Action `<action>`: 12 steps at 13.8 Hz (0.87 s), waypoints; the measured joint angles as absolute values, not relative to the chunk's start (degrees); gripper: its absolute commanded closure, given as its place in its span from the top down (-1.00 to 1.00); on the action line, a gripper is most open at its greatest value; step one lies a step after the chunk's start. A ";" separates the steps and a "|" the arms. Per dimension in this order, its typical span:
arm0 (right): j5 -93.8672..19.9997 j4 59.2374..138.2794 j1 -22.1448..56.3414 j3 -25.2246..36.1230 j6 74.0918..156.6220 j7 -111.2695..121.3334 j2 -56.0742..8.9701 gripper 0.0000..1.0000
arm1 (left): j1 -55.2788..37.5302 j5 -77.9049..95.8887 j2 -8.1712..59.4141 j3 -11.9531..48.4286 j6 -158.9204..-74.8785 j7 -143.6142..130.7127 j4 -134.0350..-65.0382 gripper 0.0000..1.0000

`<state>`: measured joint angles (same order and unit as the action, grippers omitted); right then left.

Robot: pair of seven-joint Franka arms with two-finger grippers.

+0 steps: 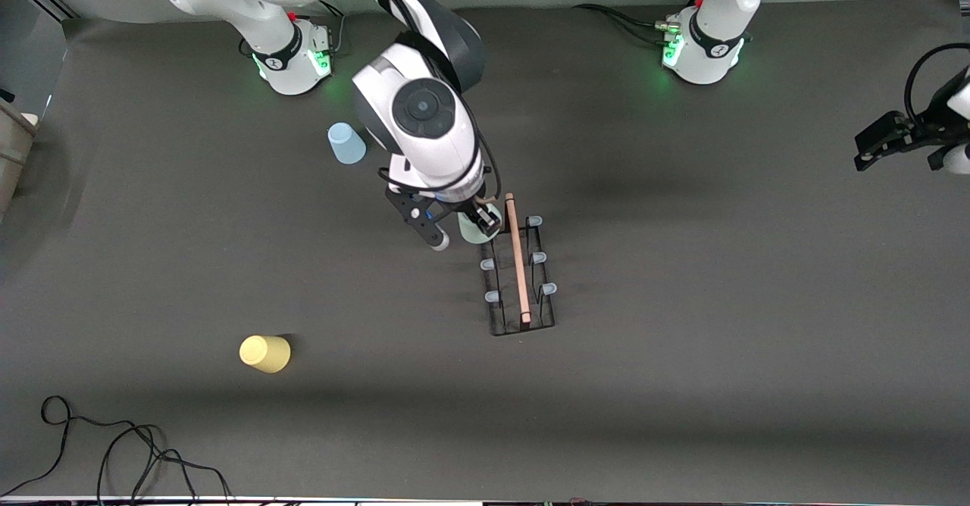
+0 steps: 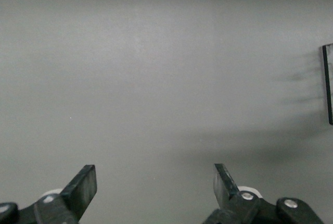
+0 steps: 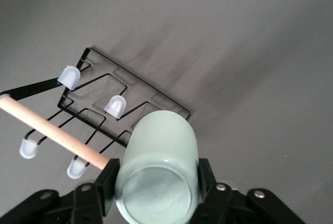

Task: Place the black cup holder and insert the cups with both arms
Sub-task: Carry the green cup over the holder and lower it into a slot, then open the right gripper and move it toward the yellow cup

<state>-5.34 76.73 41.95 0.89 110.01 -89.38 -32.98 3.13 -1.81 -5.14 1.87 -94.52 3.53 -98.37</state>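
Note:
The black cup holder (image 1: 523, 305) stands mid-table, its wooden handle (image 1: 517, 260) pointing toward the front camera. My right gripper (image 1: 477, 227) is shut on the pale green cup (image 1: 476, 232), held mouth-down over the holder's end nearest the robots' bases, on the right arm's side of the handle. In the right wrist view the cup's base (image 3: 158, 182) sits between the fingers, with the holder (image 3: 130, 86) below. The light blue cup (image 1: 346, 143) and yellow cup (image 1: 265, 354) rest on the table. My left gripper (image 1: 879, 142) waits open at the left arm's end of the table and also shows in the left wrist view (image 2: 153, 185).
Five blue-tipped pegs (image 1: 539, 257) show; the one under the green cup is hidden. Black cables (image 1: 114, 453) lie near the front edge at the right arm's end. A beige box (image 1: 14, 150) sits at that end's edge.

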 measured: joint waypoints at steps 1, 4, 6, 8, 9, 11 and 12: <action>-5.34 77.05 42.00 0.90 110.56 -89.38 -33.82 -1.00 | 2.68 -1.83 -3.64 1.92 -93.38 3.53 -96.41 1.00; -5.34 77.47 42.31 0.89 112.02 -89.38 -36.71 -1.00 | 2.40 -1.85 -2.23 1.99 -92.08 3.52 -94.44 1.00; -5.34 78.55 42.41 0.89 114.28 -89.38 -38.34 0.60 | 2.40 -1.85 -2.23 1.99 -91.83 3.53 -94.22 1.00; -5.34 79.20 42.42 0.89 115.27 -89.38 -38.85 1.00 | 2.40 -1.85 -2.23 1.99 -91.79 3.53 -94.09 1.00; -5.34 79.12 42.42 0.90 115.51 -89.38 -38.76 1.00 | 2.40 -1.85 -2.23 1.99 -91.70 3.53 -94.09 1.00; -5.34 78.25 42.40 1.09 115.32 -89.37 -37.84 1.00 | 2.33 -1.85 -2.20 2.00 -91.22 3.53 -94.09 1.00; -5.34 77.26 42.24 1.35 113.81 -89.33 -36.93 1.00 | 2.15 -1.85 -2.19 2.01 -91.01 3.52 -94.09 1.00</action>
